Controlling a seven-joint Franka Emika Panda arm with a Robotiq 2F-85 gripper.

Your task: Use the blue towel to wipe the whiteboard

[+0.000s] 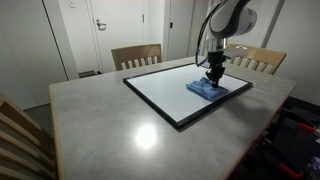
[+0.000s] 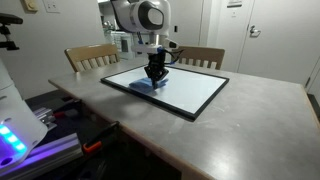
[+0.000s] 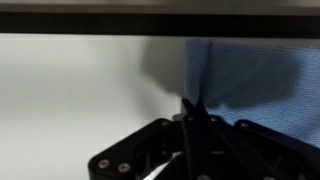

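Observation:
The whiteboard (image 1: 165,95) (image 2: 192,92) lies flat on the grey table, white with a thin black frame. The blue towel (image 1: 205,90) (image 2: 143,86) rests rumpled on the board near one end. My gripper (image 1: 214,76) (image 2: 153,76) points straight down onto the towel. In the wrist view the gripper (image 3: 192,105) has its jaws closed together at the left edge of the towel (image 3: 250,80), pinching a fold of cloth. Bare whiteboard (image 3: 70,90) fills the left of that view, with the black frame along the top.
The grey table (image 1: 110,130) extends well past the board on some sides. Wooden chairs (image 1: 136,55) (image 1: 258,60) stand at the far edge, and another chair back (image 1: 20,140) is close by. Robot equipment (image 2: 15,120) sits beside the table.

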